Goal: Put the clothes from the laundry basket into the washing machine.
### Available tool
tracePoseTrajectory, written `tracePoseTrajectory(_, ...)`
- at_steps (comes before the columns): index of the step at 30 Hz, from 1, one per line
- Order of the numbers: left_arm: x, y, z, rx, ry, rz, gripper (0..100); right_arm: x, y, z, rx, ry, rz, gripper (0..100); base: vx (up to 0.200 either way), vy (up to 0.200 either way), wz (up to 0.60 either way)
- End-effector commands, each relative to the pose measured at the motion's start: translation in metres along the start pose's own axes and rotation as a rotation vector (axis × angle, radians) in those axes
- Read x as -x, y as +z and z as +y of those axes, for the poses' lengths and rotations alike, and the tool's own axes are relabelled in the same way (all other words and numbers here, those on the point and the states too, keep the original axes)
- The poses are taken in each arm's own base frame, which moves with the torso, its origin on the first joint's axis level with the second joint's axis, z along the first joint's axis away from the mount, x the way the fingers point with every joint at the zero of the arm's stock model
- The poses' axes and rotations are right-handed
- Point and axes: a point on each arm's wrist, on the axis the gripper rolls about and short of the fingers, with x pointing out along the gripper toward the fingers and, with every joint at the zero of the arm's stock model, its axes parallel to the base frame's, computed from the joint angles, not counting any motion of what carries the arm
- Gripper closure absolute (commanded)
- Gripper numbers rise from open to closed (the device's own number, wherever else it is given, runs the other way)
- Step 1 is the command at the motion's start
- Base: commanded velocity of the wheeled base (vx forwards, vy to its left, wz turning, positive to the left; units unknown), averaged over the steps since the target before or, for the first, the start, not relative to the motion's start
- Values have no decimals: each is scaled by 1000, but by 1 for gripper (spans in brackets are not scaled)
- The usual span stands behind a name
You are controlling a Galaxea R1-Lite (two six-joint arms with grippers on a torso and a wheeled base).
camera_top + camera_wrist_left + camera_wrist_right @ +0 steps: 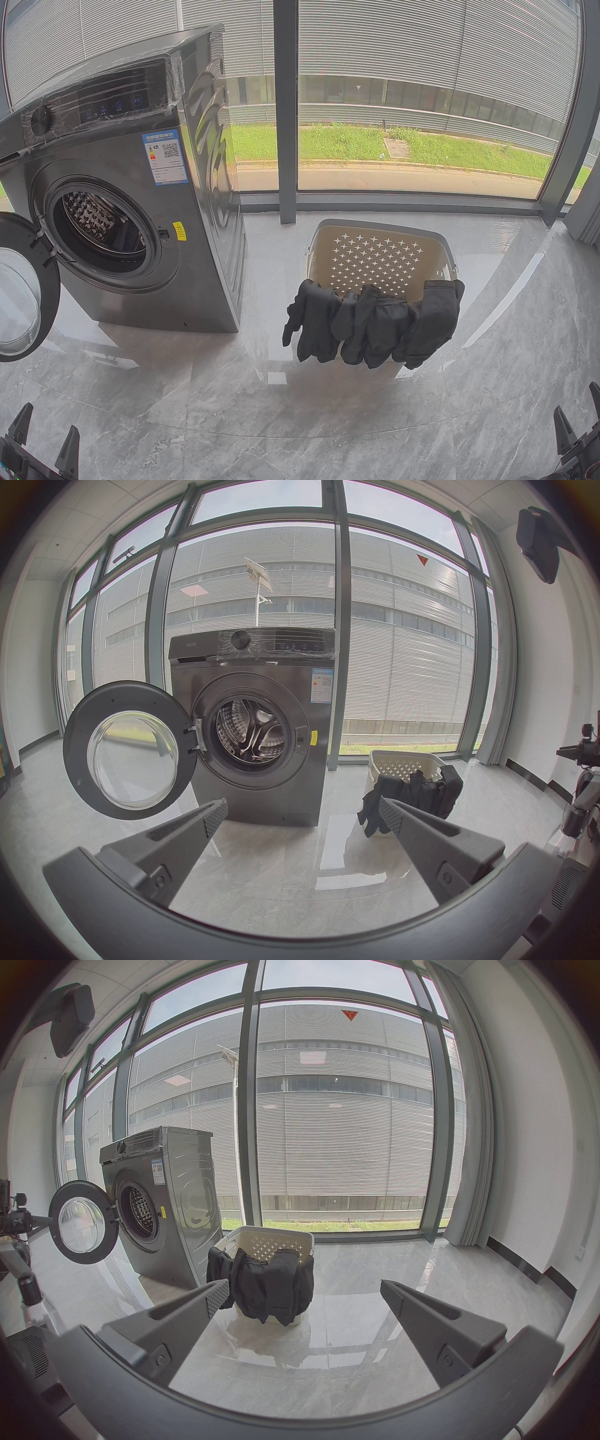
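Note:
A cream laundry basket (378, 253) (400, 766) (269, 1242) stands on the floor ahead, by the window. Dark clothes (375, 322) (415, 792) (265, 1285) hang over its near rim. To its left sits a grey washing machine (125, 187) (256, 724) (162, 1197) with its round door (22, 294) (128, 749) (81, 1222) swung open and the drum (100, 225) bare. My left gripper (44, 437) (303, 811) is open, low at the near left. My right gripper (578, 415) (303, 1291) is open at the near right. Both are well short of the basket.
Polished grey marble floor (281, 412) spreads between me and the basket. A window wall with a dark post (286, 106) runs behind. The open door juts out to the machine's left. A curtain (469, 1147) hangs at the far right.

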Motion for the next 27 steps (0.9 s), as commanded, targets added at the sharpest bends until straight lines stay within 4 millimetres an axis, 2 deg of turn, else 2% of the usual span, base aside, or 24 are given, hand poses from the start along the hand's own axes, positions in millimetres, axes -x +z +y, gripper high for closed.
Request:
tracePoseTrajectory(1, 0, -5, 0, 1, -1, 1, 0, 0, -5, 0, 0, 1, 2, 0, 0, 0, 0)
tracePoseTrajectory(18, 0, -5, 0, 1, -1, 1, 0, 0, -5, 0, 0, 1, 2, 0, 0, 0, 0)
tracePoseTrajectory(27, 0, -5, 0, 1, -1, 1, 0, 0, -5, 0, 0, 1, 2, 0, 0, -200, 0)
